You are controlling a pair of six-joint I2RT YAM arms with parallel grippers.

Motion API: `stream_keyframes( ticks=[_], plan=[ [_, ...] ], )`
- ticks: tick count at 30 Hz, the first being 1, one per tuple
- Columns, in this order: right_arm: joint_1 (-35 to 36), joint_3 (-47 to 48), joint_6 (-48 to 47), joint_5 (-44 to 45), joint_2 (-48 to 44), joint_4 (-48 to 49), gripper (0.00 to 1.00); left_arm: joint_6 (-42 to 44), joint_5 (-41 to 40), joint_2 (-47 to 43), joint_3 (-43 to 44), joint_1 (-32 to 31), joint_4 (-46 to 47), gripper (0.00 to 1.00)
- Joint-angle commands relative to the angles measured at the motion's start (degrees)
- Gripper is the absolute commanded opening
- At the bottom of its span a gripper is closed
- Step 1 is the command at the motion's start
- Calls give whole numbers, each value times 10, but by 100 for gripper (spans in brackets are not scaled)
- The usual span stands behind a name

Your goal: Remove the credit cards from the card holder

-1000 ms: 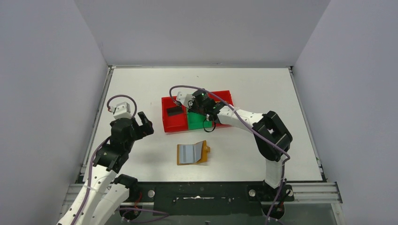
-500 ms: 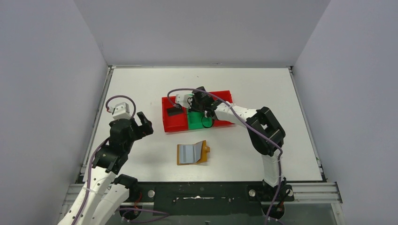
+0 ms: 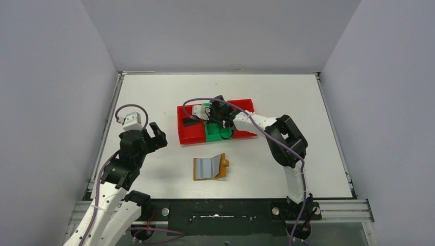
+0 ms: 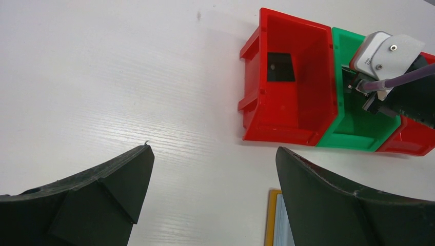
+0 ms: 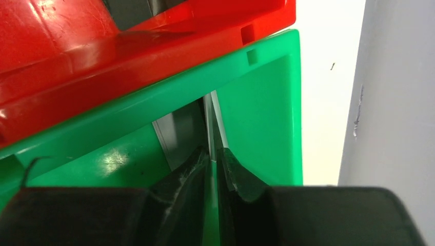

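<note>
The card holder lies open on the table's near middle, orange-tan with pale blue-grey inner panels; its edge shows by my left finger. My left gripper hangs open and empty, left of the holder. My right gripper reaches down into the green bin, its jaws just opening to let go of a thin grey credit card seen edge-on. Another dark card lies in the left red bin.
The bins stand in a row at the table's middle: red, green, and a second red bin at the right. The right arm's elbow rises right of the holder. Grey walls enclose the table.
The right gripper has shifted a little left and down into the green bin, and its elbow has swung inward. The left arm and the card holder have not moved.
</note>
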Motion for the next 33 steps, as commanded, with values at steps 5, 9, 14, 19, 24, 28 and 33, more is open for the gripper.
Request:
stream_keyframes(
  ticks=[5,9,14,19,24,28,33],
  plan=[
    [-6,30,22,-20,-10,-10,36,12,6,2,9,3,25,92],
    [-11,28,49,-35,-23,-3,37,12,7,4,9,3,24,92],
    [-25,24,106,-69,-48,13,39,12,10,4,10,3,25,92],
    [-35,12,161,-98,-92,29,42,12,11,5,10,3,24,92],
    [-37,-24,274,-86,-170,93,43,13,15,11,12,4,24,91],
    [-26,-57,554,-32,-253,83,54,12,6,12,14,4,19,92],
    [18,-111,859,14,-301,-31,52,8,-7,11,13,7,19,92]
  ],
)
